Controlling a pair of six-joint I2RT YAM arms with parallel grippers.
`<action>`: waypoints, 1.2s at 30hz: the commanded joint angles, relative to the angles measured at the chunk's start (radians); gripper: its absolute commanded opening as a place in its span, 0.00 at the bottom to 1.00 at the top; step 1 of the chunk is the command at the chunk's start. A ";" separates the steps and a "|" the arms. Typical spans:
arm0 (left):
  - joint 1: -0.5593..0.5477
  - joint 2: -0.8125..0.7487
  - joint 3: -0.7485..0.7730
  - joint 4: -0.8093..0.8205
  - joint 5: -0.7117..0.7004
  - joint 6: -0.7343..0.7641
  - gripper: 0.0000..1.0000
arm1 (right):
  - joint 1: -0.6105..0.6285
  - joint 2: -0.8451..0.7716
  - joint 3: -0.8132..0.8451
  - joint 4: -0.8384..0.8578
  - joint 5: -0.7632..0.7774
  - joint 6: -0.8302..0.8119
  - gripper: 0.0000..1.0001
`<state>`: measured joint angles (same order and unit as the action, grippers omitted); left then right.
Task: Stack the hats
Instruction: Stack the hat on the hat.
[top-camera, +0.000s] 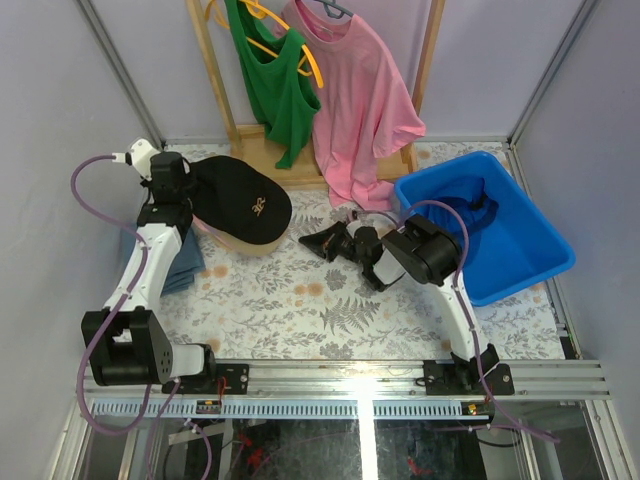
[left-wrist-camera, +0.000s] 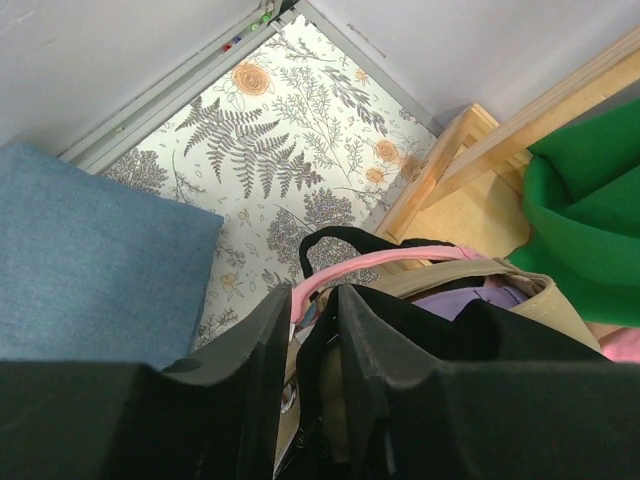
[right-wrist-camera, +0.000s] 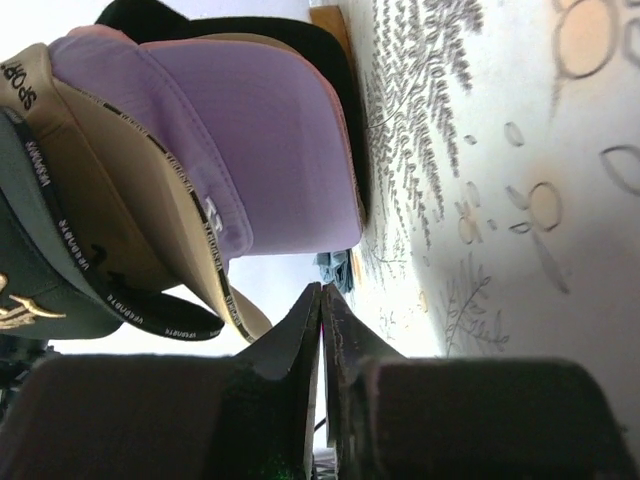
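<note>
- Top external view: five hats, four of them in one stack (top-camera: 240, 215) and one apart; two pincers; one bin.
- The stack is held up off the bench at 10 o'clock. The black cap (top-camera: 245, 200) with a gold emblem is on top, the tan cap (top-camera: 243, 245) is under it, and the lavender cap (right-wrist-camera: 260, 130) and pink cap (left-wrist-camera: 380, 262) are below. All the brims are curved.
- The blue bin (top-camera: 530, 260) at 3 o'clock holds the bright blue cap (top-camera: 478, 212).
- The left pincer (left-wrist-camera: 312, 300) holds the stack by its rear straps.
- The right pincer (right-wrist-camera: 322, 295) is closed on nothing near the bench centre.
</note>
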<state>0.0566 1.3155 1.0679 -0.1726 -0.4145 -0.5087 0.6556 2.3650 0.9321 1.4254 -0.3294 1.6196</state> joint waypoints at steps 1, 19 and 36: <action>0.012 -0.004 -0.030 0.005 0.003 -0.013 0.28 | 0.012 -0.103 -0.024 0.055 0.028 -0.053 0.15; 0.012 -0.007 -0.045 0.022 0.031 -0.028 0.33 | 0.013 -0.241 -0.022 0.096 -0.002 -0.109 0.46; 0.011 -0.010 -0.046 0.025 0.051 -0.034 0.33 | 0.052 -0.186 0.182 -0.063 -0.038 -0.139 0.46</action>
<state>0.0677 1.3060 1.0466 -0.1577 -0.3893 -0.5320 0.6785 2.1788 1.0325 1.3411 -0.3531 1.4982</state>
